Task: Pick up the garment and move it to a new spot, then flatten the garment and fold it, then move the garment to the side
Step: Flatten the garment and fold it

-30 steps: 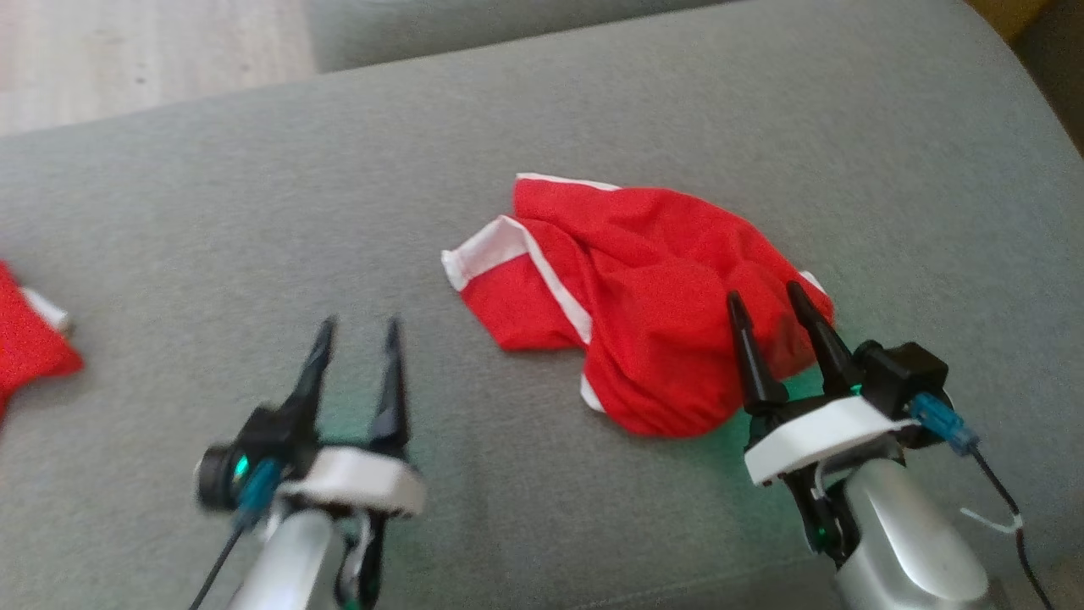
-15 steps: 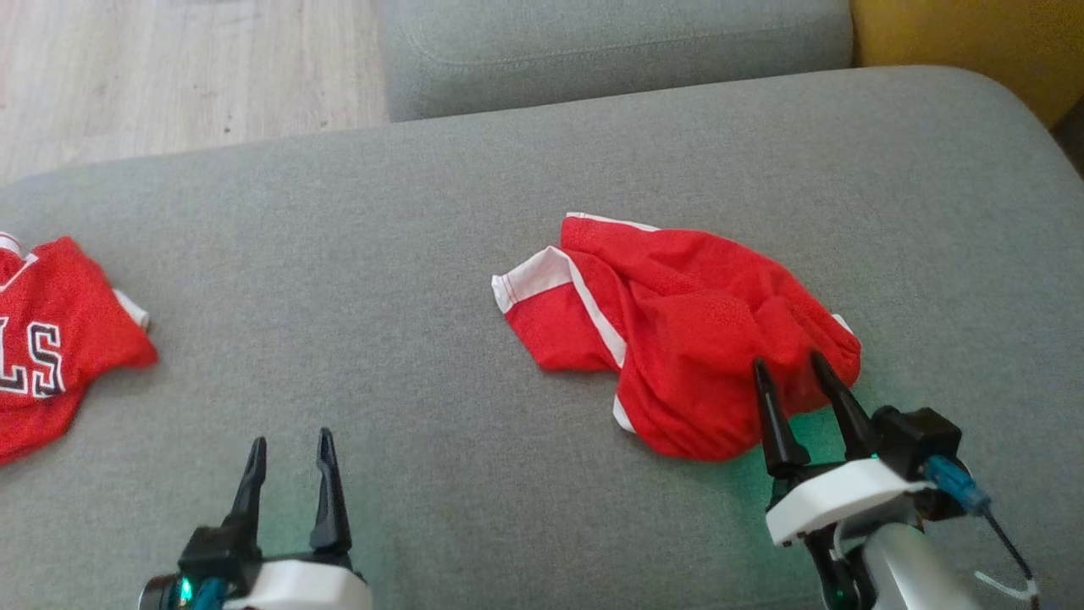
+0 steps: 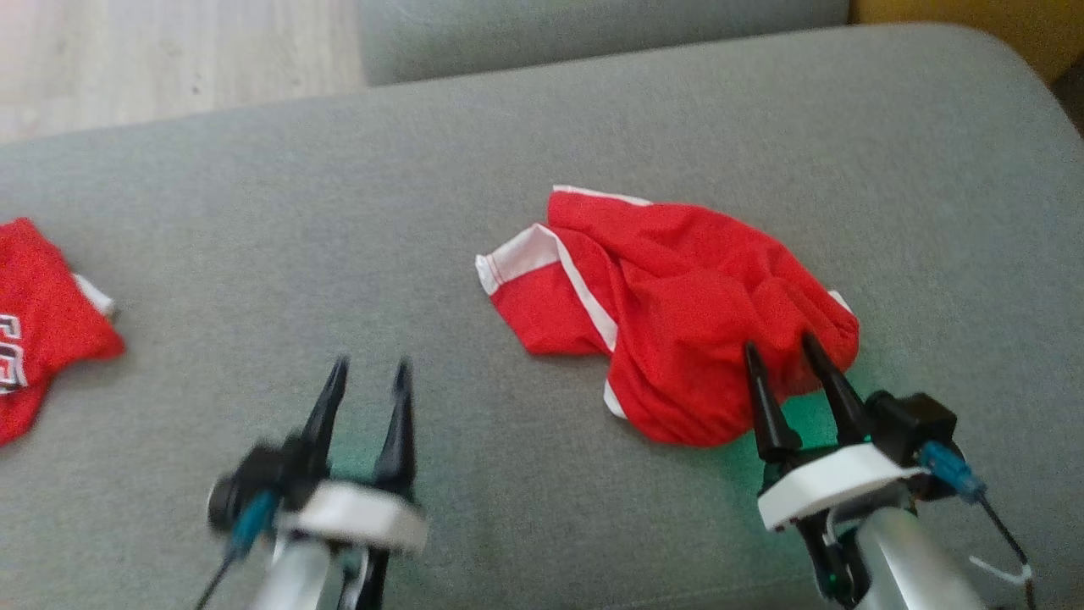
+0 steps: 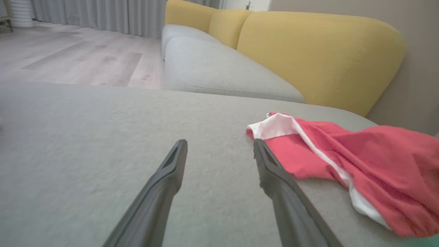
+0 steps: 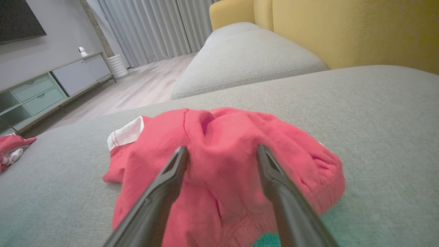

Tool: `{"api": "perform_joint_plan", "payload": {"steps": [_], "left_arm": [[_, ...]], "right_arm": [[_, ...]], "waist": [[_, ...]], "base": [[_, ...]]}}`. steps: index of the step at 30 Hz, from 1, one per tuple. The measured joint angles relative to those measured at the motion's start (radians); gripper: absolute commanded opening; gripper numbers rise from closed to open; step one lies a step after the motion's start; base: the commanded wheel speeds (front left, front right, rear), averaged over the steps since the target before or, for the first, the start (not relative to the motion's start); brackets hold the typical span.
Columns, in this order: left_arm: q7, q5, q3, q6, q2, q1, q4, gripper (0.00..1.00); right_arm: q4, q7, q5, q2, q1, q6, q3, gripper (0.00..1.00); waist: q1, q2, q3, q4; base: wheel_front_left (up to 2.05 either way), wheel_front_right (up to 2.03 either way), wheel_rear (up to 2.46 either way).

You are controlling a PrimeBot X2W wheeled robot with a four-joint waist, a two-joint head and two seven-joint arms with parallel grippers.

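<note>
The garment (image 3: 677, 296) is red shorts with white stripes, lying crumpled on the grey sofa cushion (image 3: 339, 212) right of centre. My right gripper (image 3: 783, 352) stands open at the garment's near right edge, its fingertips over the red cloth with nothing pinched. The right wrist view has the garment (image 5: 223, 161) bunched up straight ahead between the two open fingers (image 5: 164, 181). My left gripper (image 3: 368, 373) is open over bare cushion, well left of the garment. In the left wrist view the garment's white-trimmed corner (image 4: 274, 125) lies just beyond the right finger (image 4: 274, 175).
A second red piece of clothing (image 3: 42, 322) with white lettering lies at the cushion's far left edge. Another grey seat (image 3: 593, 25) and a yellow backrest (image 4: 308, 51) stand behind. Wooden floor (image 3: 169, 59) lies beyond the cushion. A low cabinet (image 5: 51, 85) stands across the room.
The head camera has shifted between frames. My left gripper stayed in view and moved noticeably. The right gripper and the garment keep the same relation.
</note>
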Motion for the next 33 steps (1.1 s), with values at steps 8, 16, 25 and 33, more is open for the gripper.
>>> {"api": "perform_joint_plan", "payload": {"steps": [8, 16, 25, 33], "left_arm": [[0.000, -0.032, -0.108, -0.036, -0.005, -0.315, 0.167, 1.00], [0.000, -0.039, -0.102, -0.043, -0.009, -0.432, 0.360, 1.00], [-0.001, -0.014, -0.065, -0.035, -0.014, -0.497, 0.432, 0.00], [0.000, 0.012, -0.001, -0.027, -0.016, -0.447, 0.207, 0.00]], "right_arm": [[-0.036, 0.000, 0.000, 0.001, -0.072, 0.000, 0.034, 1.00], [-0.056, 0.000, 0.019, 0.002, -0.097, 0.000, 0.058, 1.00], [-0.069, 0.000, 0.020, 0.002, -0.119, 0.000, 0.055, 1.00], [-0.055, 0.000, 0.019, 0.002, -0.113, 0.000, 0.013, 1.00]], "waist": [[0.0002, 0.0000, 0.110, -0.082], [0.0002, 0.0000, 0.193, -0.167], [0.0000, 0.0000, 0.231, -0.198], [0.0000, 0.0000, 0.187, -0.152]], "base": [[0.00, 0.00, 0.00], [0.00, 0.00, 0.00], [0.00, 0.00, 0.00], [0.00, 0.00, 0.00]]}}
